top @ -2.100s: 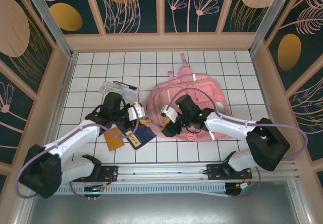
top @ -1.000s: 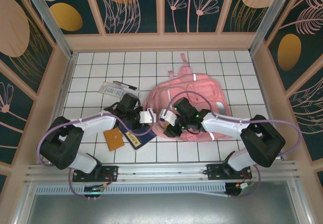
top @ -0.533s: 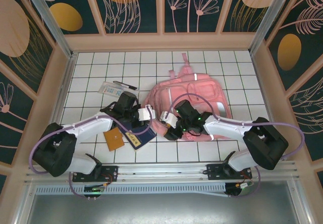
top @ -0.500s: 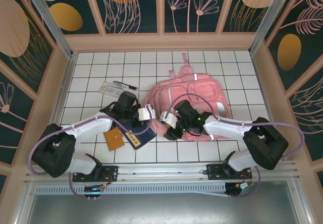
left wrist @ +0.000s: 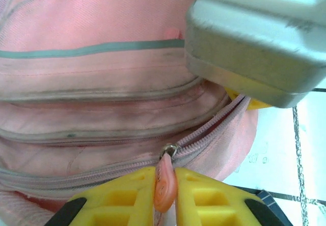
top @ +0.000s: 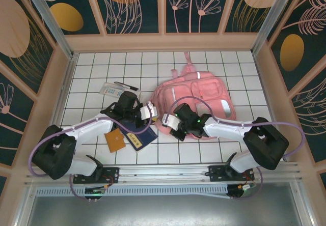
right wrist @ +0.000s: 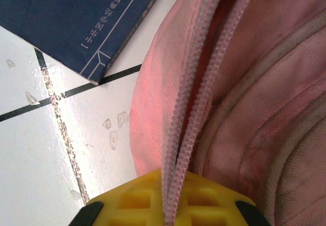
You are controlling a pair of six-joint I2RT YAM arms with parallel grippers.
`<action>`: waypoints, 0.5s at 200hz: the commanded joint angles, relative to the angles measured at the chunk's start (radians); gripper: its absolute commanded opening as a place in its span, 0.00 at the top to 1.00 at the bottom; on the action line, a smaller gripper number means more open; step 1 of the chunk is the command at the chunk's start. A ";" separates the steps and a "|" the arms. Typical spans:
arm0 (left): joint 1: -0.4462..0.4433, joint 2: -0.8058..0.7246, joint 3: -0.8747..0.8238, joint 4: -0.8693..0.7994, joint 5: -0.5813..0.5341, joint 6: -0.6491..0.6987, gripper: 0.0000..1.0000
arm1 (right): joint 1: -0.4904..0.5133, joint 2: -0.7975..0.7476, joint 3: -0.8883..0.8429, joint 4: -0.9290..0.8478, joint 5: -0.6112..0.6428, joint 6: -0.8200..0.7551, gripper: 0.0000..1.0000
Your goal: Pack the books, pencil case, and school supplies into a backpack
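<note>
Left fingers [left wrist: 117, 201] pinched shut on backpack [left wrist: 102, 73] zipper pull [left wrist: 165, 182], right fingers [right wrist: 133, 203] clamped on its zipper edge [right wrist: 179, 134]

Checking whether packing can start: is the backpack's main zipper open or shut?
Partly open: on the backpack, the zipper rows stand parted above the right fingers; the left fingers pinch the pull.

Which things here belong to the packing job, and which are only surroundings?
For the job: pink backpack, its zipper pull pinched in the left claw, navy-blue book, orange-brown notebook, clear pencil case, black pen.

Not for the job: white tiled table, patterned walls, metal rail.
</note>
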 commanded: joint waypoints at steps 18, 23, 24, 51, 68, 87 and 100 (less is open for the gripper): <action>0.002 0.059 0.049 -0.037 0.092 0.108 0.97 | -0.002 -0.008 0.003 -0.045 0.031 -0.048 1.00; 0.002 0.064 0.053 -0.055 0.087 0.137 1.00 | -0.001 -0.010 0.001 -0.043 0.030 -0.048 1.00; 0.003 0.064 0.054 -0.057 0.085 0.141 1.00 | -0.002 -0.012 0.000 -0.042 0.031 -0.048 1.00; 0.002 0.051 0.044 -0.064 -0.042 0.204 1.00 | -0.003 -0.042 -0.029 -0.025 0.046 -0.055 1.00; 0.018 0.003 0.007 -0.016 -0.117 0.247 1.00 | -0.002 -0.072 -0.061 -0.027 0.057 -0.083 1.00; 0.073 -0.050 -0.024 0.061 -0.142 0.267 1.00 | -0.002 -0.116 -0.105 -0.027 0.050 -0.135 1.00; 0.108 -0.068 -0.031 0.097 -0.161 0.313 1.00 | -0.002 -0.137 -0.130 -0.037 0.054 -0.177 1.00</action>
